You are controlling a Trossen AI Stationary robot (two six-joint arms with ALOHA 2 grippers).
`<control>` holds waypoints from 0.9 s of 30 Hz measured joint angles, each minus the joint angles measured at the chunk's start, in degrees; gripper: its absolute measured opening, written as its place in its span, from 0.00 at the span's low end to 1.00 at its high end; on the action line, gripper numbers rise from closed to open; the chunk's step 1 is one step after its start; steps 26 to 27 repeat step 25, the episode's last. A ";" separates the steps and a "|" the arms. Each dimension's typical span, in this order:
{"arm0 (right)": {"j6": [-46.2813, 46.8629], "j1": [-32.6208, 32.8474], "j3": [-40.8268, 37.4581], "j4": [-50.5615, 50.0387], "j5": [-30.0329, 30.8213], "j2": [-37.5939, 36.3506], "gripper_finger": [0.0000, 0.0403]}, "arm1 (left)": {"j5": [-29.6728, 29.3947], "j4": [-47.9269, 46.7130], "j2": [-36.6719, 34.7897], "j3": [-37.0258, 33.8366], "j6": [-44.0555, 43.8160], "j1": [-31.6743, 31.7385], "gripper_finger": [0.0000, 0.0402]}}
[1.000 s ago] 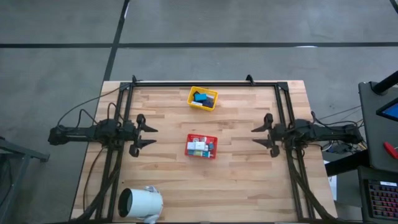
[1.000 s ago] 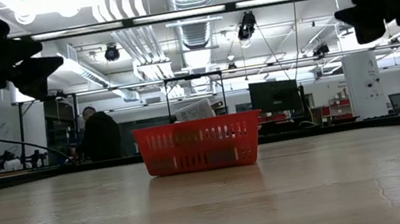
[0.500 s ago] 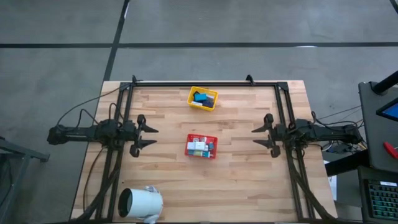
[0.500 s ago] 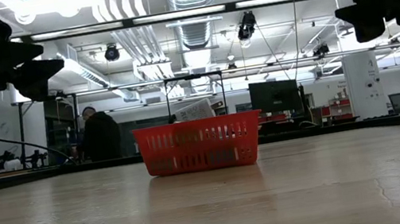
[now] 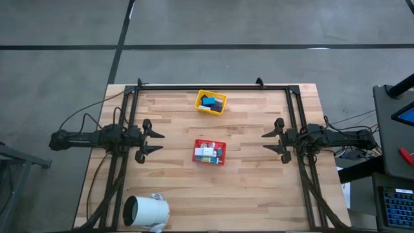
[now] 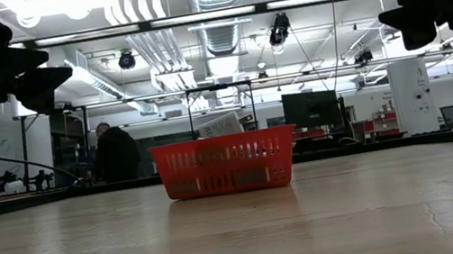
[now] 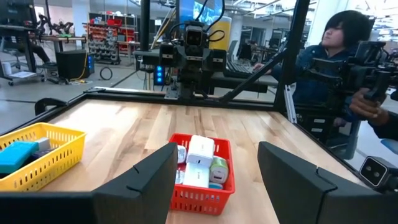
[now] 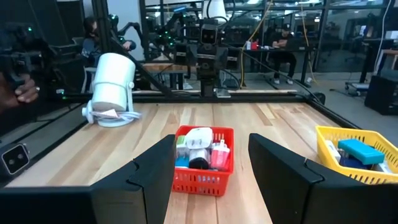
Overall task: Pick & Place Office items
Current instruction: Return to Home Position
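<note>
The white cylinder [image 5: 146, 211] stands on its base at the near left corner of the table [image 5: 252, 188]. The left gripper [image 5: 160, 141] hangs raised off the wood by the left edge, about midway along it, its fingers spread apart and holding nothing. It points across at the red tray [image 5: 195, 153] in the middle of the table, well apart from it. The office items [image 5: 207, 153] in that tray are a heap of white pieces with some pink, green and teal among them. More of them, teal and navy, lie in the yellow tray [image 5: 198, 103], which stands close to the far edge at its middle. The right gripper [image 5: 264, 142] hangs raised by the right edge, facing the left one, fingers likewise apart and empty, also well clear of the red tray.
</note>
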 joint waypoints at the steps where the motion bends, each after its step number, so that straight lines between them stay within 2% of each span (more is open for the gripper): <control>1: 0.03 0.00 0.00 0.00 0.00 0.00 0.50 | 0.00 0.00 0.00 0.00 0.18 0.00 0.57; 15: 0.00 0.02 0.00 0.02 0.02 0.02 0.50 | 0.17 0.07 0.00 0.00 0.16 0.02 0.57; 20: 0.03 0.02 0.00 0.02 0.02 0.02 0.50 | 0.17 0.07 0.00 -0.02 4.04 0.02 0.57; 27: -2.76 0.02 0.00 0.04 0.09 0.02 0.50 | 0.17 0.07 0.00 -0.02 4.34 0.02 0.57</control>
